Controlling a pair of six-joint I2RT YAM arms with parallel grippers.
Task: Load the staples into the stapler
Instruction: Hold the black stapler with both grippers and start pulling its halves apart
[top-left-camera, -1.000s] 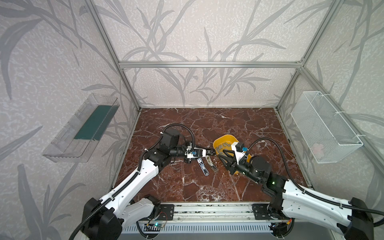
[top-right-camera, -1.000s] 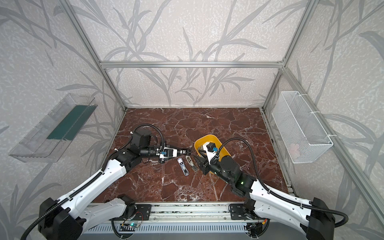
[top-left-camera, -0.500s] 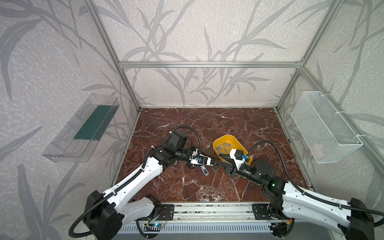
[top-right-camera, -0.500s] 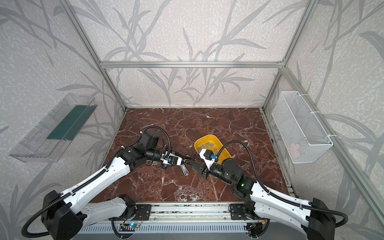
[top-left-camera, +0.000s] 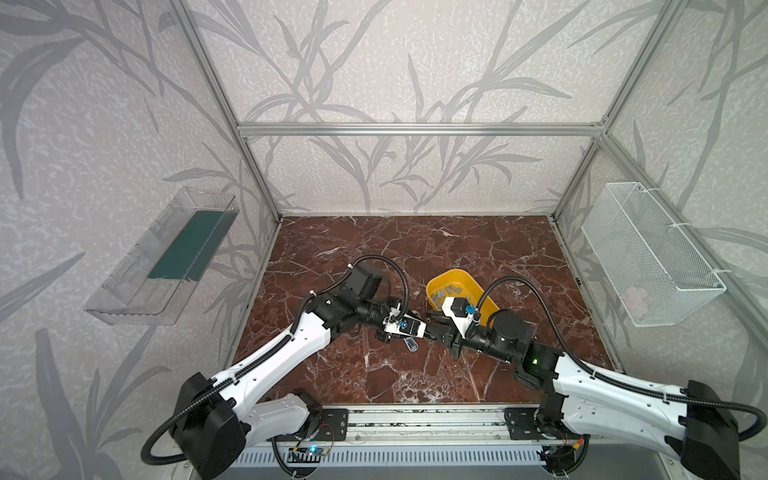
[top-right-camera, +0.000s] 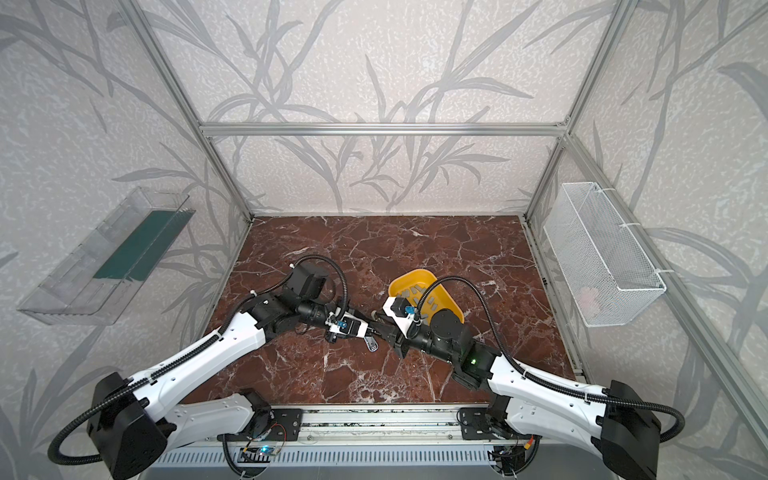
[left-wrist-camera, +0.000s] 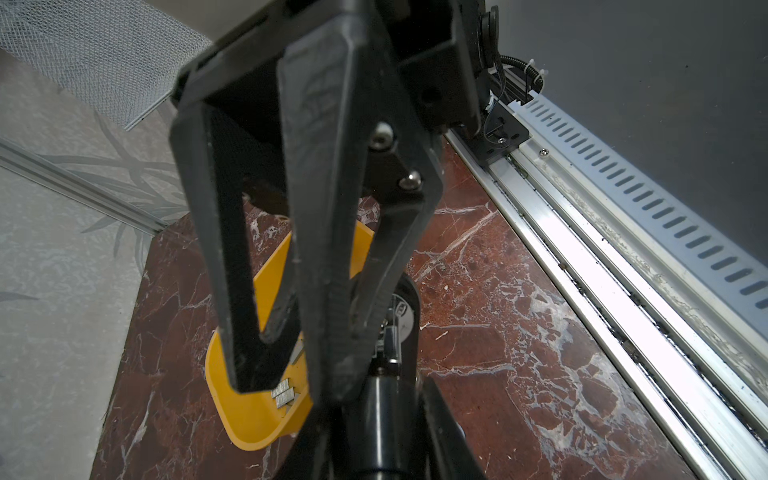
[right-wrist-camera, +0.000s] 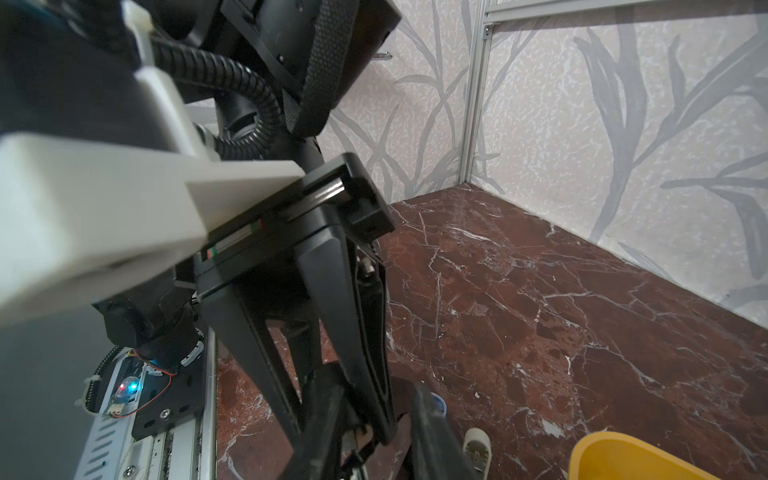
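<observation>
**Change from one second ago:** the left gripper (top-left-camera: 427, 331) has advanced toward the right gripper (top-left-camera: 439, 330). The two sets of fingertips now meet tip to tip, well above the marble floor (top-left-camera: 415, 249). Two staplers then lay in plain sight below that spot. Only one stapler (top-left-camera: 410, 344) shows now, on the floor just beside the fingertips, on the side of the base rail (left-wrist-camera: 623, 291).

**Left fingers** (left-wrist-camera: 328, 291): drawn nearly together. Whether anything thin is pinched between them cannot be determined.

**Right fingers** (right-wrist-camera: 432, 436): standing apart, with the left fingertips between them. Any contact with an object is hidden.

**Staples:** the staples (left-wrist-camera: 284, 395) lie in the yellow tray (top-left-camera: 455, 275), near the fingers on the side away from the rail and outside both grips.

**Unclear item:** a pale rounded object (right-wrist-camera: 478, 451) sits just beside a right finger. It is cut off by the frame edge and cannot be identified.
</observation>
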